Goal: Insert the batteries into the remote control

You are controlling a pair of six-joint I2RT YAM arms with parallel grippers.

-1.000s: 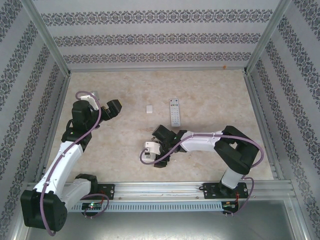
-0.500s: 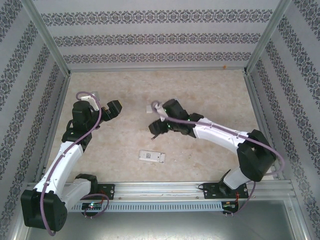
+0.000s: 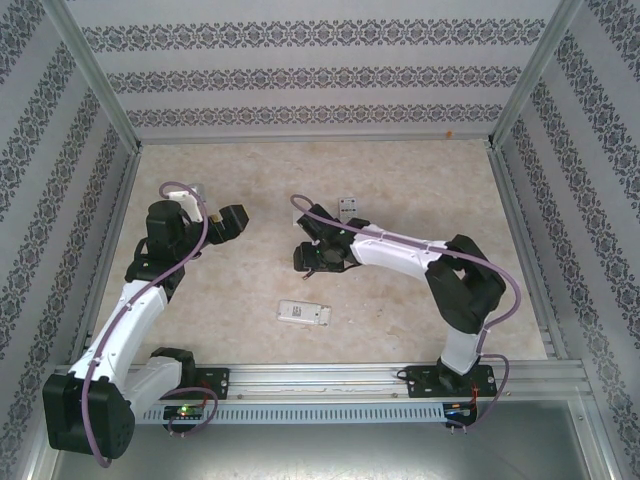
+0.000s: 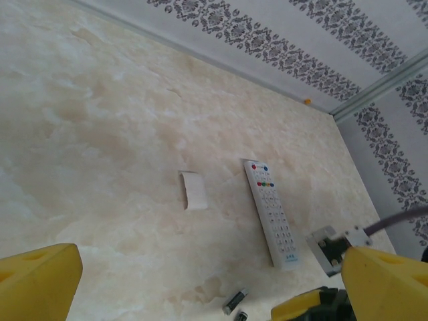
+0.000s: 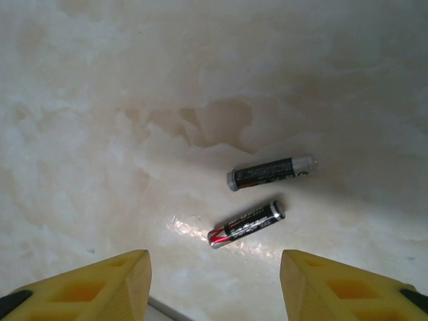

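The right gripper (image 5: pixel 214 271) hangs low over the table (image 5: pixel 100 100) with its 2 yellow fingers (image 5: pixel 87 284) apart and nothing between them: open and empty. Just ahead of it lie 2 batteries, apart from each other and roughly parallel. The red-and-black battery (image 5: pixel 246 224) is nearer the fingers and the grey battery (image 5: pixel 271 172) is just beyond it. Both rest off the near end of the white remote (image 4: pixel 271 214), on its left side. A white cover plate (image 4: pixel 192 190) lies left of the remote, level with its far end. The left gripper (image 3: pixel 234 221), well left of the remote, is wide open and holds nothing.

The step in hand looks like picking up 1 battery, and the red-and-black one is the easier reach. It lies nearly along the line between the fingers, so closing now would likely catch it end to end. It would be better to turn the wrist until the fingers stand on either side of its body. Then centre on its middle and go down almost to the table. A round cell will probably roll if 1 finger touches first, so close evenly and keep the grey one outside the jaws.
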